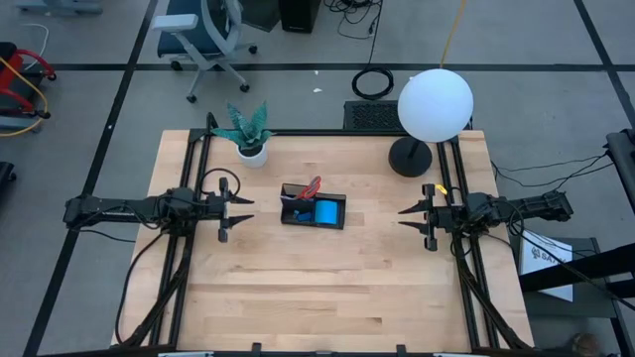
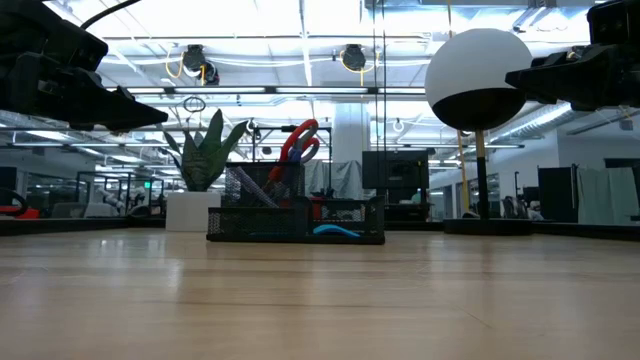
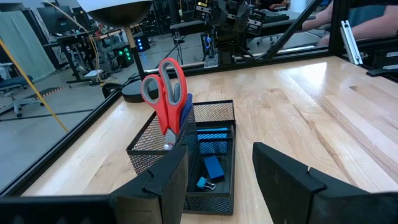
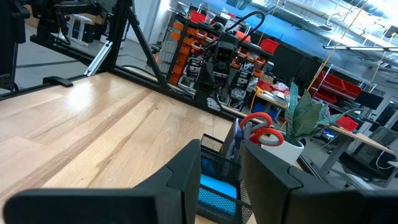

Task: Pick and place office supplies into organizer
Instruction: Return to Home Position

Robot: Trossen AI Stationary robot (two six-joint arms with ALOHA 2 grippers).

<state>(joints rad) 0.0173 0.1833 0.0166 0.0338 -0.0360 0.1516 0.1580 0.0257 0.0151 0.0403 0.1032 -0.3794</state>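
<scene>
my left jaws hang above the left side of the pale, plank-grained wooden surface (image 1: 317,288), at the end of the dark left arm (image 1: 129,210), and they point toward the middle. the two blunt black fingers are about half open with nothing between them. my right jaws mirror that on the right side, on the right arm (image 1: 516,208). they are also parted, by a narrower gap, and they are empty. in the low view both sit lifted clear of the wood. the organizer (image 3: 149,149) stands near the middle of the surface, between the two arms and well apart from each. it is a small black wire-mesh box with straight walls, one compartment taller than the other. the red-handled scissors (image 3: 164,115) stand upright in the tall compartment, their smooth loops with grey lining rising above the rim. a slim blue pen (image 3: 187,107) is pressed just beside them. the low compartment holds the bright blue square note pad (image 1: 325,211) lying flat, a small blue block (image 3: 213,167) and a tiny blue binder clip (image 3: 202,183) on the mesh floor. toward the far edge, a plant with spiky green leaves (image 1: 248,134) sits in a white pot. farther right, a matte white globe lamp (image 1: 435,104) rises from a round black base (image 1: 410,157).
</scene>
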